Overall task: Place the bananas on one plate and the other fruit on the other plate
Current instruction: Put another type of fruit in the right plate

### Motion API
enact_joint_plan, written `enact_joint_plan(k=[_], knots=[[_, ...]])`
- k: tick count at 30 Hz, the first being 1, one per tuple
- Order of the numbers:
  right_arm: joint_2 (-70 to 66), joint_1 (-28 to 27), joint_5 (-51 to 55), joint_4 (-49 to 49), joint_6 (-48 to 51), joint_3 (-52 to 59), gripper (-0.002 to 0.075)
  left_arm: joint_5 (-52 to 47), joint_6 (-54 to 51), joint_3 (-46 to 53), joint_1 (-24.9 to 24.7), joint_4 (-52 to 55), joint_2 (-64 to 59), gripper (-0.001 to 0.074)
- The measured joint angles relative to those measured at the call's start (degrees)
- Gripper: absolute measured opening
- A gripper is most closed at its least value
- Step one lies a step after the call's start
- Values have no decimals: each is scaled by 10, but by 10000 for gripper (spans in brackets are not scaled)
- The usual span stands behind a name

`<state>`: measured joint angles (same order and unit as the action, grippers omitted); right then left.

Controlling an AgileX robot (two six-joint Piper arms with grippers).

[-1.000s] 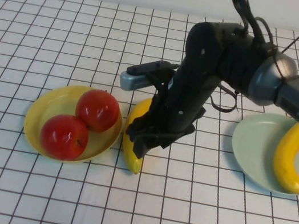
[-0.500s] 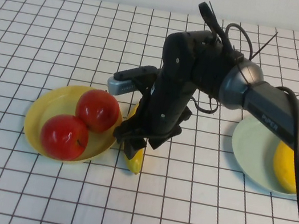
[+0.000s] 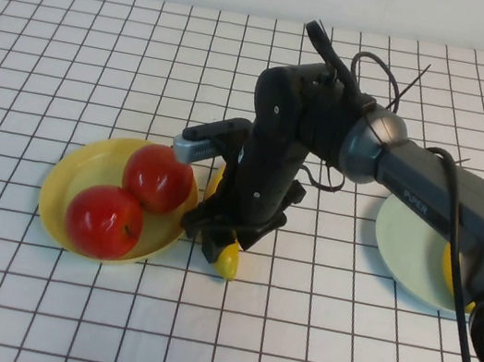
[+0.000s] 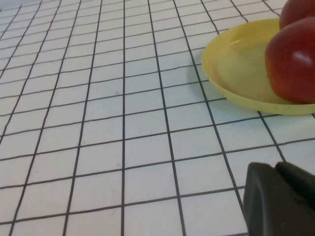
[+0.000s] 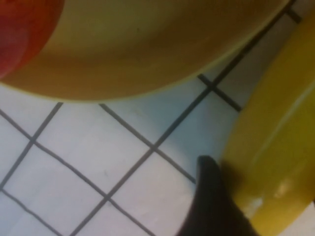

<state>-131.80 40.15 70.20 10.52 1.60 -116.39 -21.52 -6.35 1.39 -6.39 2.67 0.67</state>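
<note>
Over the last second we have swung our right arm further toward our left and lowered it, so the right gripper now sits right down on the loose banana that lies on the cloth just beside the yellow plate; a second ago more of that banana showed below the arm, and now only its end pokes out under the fingers. We read this as the approach being over and the grasp beginning. The jaws stand wide but have started to come in, and in the right wrist view one dark fingertip rests on the cloth against the banana's side, with the rim of the yellow plate close by. We cannot yet call the banana gripped: the fingers straddle or touch it, but nothing shows it lifted or clamped. For the task, the two red apples already sit together in the yellow plate, and the other banana lies on the pale blue-green plate, mostly hidden behind our right forearm. So this banana looks like the last piece to move, and it needs to travel across to the blue-green plate. Our left gripper is closed, holding nothing, parked low over the cloth well short of the near edge of the yellow plate and out of the high view.
</note>
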Motion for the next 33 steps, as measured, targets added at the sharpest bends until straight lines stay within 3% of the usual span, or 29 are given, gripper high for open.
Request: enact_joint_plan(k=[3, 15, 28, 33], knots=[[0, 0, 0, 0, 0, -1, 304, 0, 0, 0, 0, 0, 0, -1], [43, -13, 1, -64, 0, -36, 304, 0, 0, 0, 0, 0, 0, -1], [216, -116, -32, -73, -4, 284, 302, 0, 0, 0, 0, 0, 0, -1], [242, -137, -45, -76, -16, 323, 302, 0, 0, 0, 0, 0, 0, -1]])
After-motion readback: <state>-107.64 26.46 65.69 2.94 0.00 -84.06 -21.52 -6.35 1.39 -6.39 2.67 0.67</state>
